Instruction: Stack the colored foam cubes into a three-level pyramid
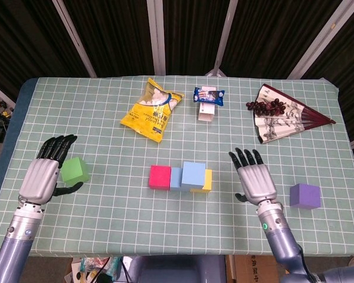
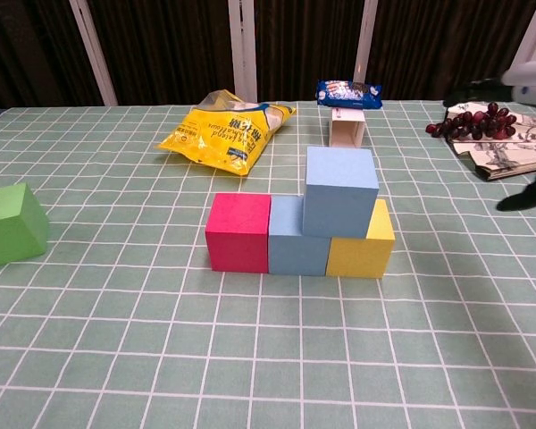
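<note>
A row of a red cube (image 1: pixel 160 176), a light blue cube (image 1: pixel 176 177) and a yellow cube (image 1: pixel 207 180) sits mid-table. A larger blue cube (image 2: pixel 339 190) rests on top, straddling the lower blue cube (image 2: pixel 286 239) and the yellow cube (image 2: pixel 368 247). My right hand (image 1: pixel 255 181) hovers open between the stack and a purple cube (image 1: pixel 304 195), touching neither. In the chest view only its dark fingers and part of its pale palm show at the right edge. My left hand (image 1: pixel 42 174) is open right beside a green cube (image 1: pixel 75 170), which lies at the far left.
A yellow snack bag (image 1: pixel 152 109) lies at the back, with a blue biscuit pack on a white box (image 1: pixel 207 97) to its right. An open paper fan with dark grapes (image 1: pixel 282 115) occupies the back right corner. The green checked tablecloth (image 1: pixel 124 212) covers the table.
</note>
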Robot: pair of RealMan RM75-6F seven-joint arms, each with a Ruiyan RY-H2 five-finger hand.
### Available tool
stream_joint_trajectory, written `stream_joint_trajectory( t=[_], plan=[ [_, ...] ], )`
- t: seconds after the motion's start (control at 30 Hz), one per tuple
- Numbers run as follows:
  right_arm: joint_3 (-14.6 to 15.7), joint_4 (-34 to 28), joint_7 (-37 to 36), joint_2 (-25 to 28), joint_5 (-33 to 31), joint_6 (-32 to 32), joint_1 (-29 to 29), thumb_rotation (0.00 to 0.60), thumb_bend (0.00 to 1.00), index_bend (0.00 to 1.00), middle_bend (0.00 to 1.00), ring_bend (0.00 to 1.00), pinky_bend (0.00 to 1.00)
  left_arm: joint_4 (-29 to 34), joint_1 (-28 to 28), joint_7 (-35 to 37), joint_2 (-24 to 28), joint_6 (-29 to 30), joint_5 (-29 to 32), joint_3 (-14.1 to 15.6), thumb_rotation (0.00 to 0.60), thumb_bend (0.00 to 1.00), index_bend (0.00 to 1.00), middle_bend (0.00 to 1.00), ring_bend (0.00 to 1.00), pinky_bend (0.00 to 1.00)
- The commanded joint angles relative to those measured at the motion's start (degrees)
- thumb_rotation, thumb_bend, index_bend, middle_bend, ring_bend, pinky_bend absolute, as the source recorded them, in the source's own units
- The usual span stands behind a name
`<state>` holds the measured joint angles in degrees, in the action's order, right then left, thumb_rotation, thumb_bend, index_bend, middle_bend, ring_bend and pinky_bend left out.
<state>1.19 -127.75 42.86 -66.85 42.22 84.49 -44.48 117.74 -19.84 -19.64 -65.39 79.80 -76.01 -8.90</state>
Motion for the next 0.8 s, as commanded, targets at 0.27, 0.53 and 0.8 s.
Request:
stream_joint_trajectory(
  t=[0.27, 0.53, 0.8],
  plan=[
    [8.4, 9.0, -16.9, 8.1, 16.4, 4.4, 14.9, 0.6, 0.2, 0.0, 0.0, 0.0, 0.0, -1.3, -0.3, -2.2, -1.2, -0.3, 0.9, 0.1, 0.6, 0.01, 0.0, 0.07, 0.07, 0.05],
    [8.2, 13.7, -24.1, 9.3, 21.9, 3.3, 19.6, 0.6, 0.2, 0.0, 0.0, 0.0, 0.0, -1.4, -1.9, -8.9, -2.6, -2.7, 6.4, 0.4, 0.6, 0.03, 0.0, 0.1, 0.07, 0.06],
    [6.1, 15.5, -28.3, 10.5, 23.9, 0.2, 21.3, 0.6, 0.2, 0.0, 0.0, 0.0, 0.0, -2.6, -3.5, -17.8, -6.3, -1.4, 19.5, -1.6, 0.6, 0.07, 0.0, 0.18, 0.07, 0.07]
  ],
)
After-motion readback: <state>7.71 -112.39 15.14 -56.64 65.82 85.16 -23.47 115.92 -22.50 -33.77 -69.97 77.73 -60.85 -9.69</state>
